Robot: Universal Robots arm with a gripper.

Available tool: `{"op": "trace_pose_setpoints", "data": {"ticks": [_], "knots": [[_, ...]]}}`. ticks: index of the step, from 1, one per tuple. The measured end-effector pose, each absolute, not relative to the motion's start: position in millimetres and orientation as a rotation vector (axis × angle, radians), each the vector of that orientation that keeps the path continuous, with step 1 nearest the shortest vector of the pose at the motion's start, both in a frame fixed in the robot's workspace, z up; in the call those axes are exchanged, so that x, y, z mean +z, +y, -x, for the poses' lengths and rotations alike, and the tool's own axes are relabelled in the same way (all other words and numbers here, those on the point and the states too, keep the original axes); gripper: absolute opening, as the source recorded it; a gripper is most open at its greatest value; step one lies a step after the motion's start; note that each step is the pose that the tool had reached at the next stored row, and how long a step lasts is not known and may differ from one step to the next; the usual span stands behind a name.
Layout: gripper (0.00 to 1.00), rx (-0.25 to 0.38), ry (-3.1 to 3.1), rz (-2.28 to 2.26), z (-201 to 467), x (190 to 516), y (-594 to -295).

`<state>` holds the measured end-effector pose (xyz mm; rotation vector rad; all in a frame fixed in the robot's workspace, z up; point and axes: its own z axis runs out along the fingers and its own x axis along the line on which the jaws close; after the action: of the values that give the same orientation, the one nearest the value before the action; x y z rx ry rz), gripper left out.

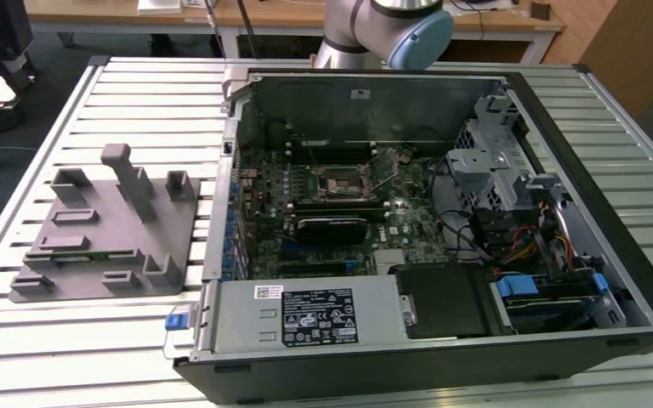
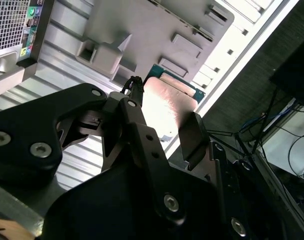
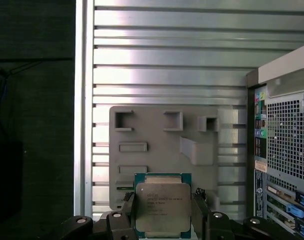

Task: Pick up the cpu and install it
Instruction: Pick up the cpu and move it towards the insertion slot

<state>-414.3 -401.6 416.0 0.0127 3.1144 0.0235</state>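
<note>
1. A metal table [image 1: 133, 85] of long silver slats fills most of the exterior view, its slats running from side to side across the frame.
2. At the left of that frame a grey moulded fixture plate [image 1: 111, 229] lies flat on the slats, with upright posts and shallow pockets on its top.
3. Just beside the plate, across the centre and right of the frame, an open computer case [image 1: 360, 106] lies on its side on the table, its inside facing up.

Tray [image 1: 105, 229] sits on the table [image 1: 133, 102] at the exterior view's left, case [image 1: 372, 102] to its right, board [image 1: 264, 183] inside, arm [image 1: 386, 25] behind at top. In the first wrist view, the cpu [image 3: 163, 200] sits clamped in the gripper [image 3: 163, 209].
</note>
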Motion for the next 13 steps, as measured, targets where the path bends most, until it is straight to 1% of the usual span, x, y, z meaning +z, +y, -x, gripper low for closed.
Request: {"op": "trace_pose_setpoints", "data": {"ticks": [13], "knots": [[0.53, 0.024, 3.114, -0.013, 402.8, 415.9, -401.6]]}}
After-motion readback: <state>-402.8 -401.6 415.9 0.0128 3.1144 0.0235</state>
